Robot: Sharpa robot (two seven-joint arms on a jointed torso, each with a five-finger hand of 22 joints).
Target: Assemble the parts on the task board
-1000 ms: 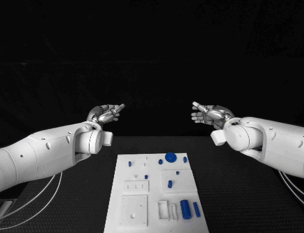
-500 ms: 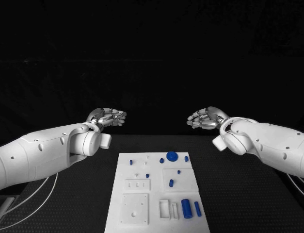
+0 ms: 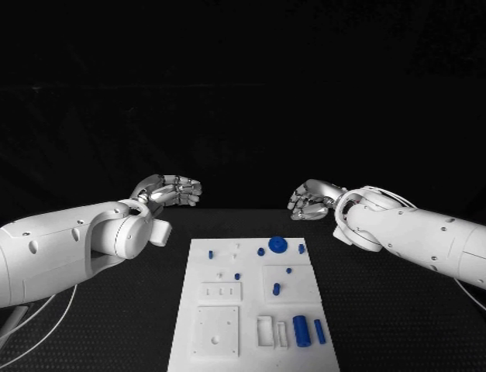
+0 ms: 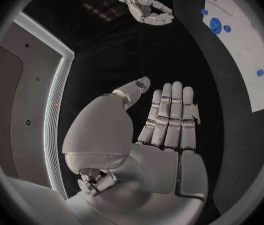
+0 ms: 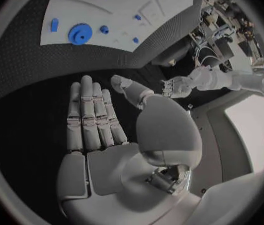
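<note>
The task board (image 3: 254, 310) lies flat at mid-table, blue parts (image 3: 301, 331) resting on it. The left hand (image 3: 167, 190) and the right hand (image 3: 313, 198) hover beyond its far end, well apart, each empty with fingers extended side by side.

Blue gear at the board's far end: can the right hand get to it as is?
Probably yes. The right hand hovers just beyond the blue gear, holding nothing, and nothing lies between them on the task board.

Looks like a robotics lab test cell: black tabletop (image 3: 422, 325) against a blacked-out backdrop, white task board (image 3: 252, 310) with small blue parts (image 3: 301, 331), cluttered equipment rack (image 5: 228, 22) at the right wrist view's edge.
</note>
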